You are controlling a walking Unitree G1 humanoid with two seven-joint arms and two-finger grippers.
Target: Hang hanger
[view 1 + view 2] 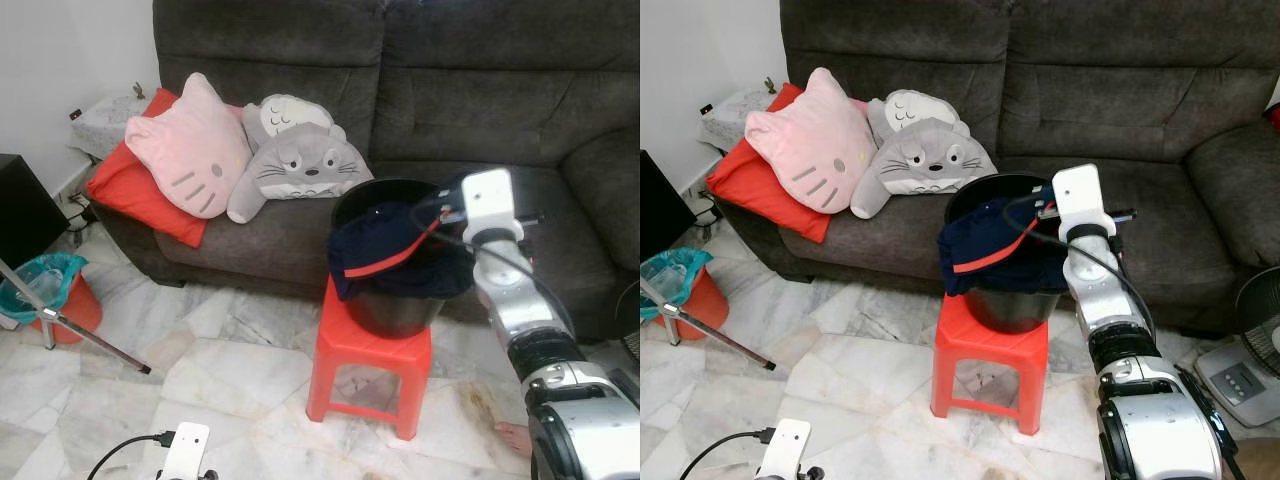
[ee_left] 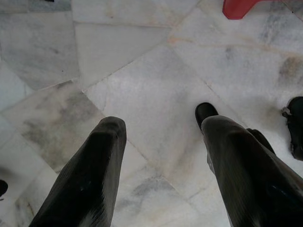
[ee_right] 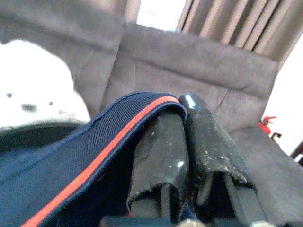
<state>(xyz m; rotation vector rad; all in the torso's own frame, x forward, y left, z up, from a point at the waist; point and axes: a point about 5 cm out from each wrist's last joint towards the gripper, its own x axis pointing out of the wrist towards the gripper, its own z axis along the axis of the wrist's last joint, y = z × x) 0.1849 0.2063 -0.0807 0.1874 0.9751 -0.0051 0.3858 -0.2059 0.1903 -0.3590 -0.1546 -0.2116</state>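
A navy garment with a red stripe (image 1: 385,245) lies heaped in a black bucket (image 1: 395,310) that stands on a red plastic stool (image 1: 370,350) before the sofa. My right gripper (image 1: 440,205) reaches over the bucket's rim from the right. In the right wrist view its fingers (image 3: 161,151) are pressed together, with the garment's red-striped hem (image 3: 118,137) caught between them and draped over one finger. My left gripper (image 2: 158,127) hangs low over the marble floor, open, with nothing between its fingers.
A dark grey sofa (image 1: 480,90) behind the stool holds a pink cat cushion (image 1: 190,150), a grey cushion (image 1: 300,165) and a red pillow (image 1: 130,190). A metal stand leg (image 1: 70,330) and a red bin (image 1: 60,295) are at the left. A fan (image 1: 1240,370) stands at the right.
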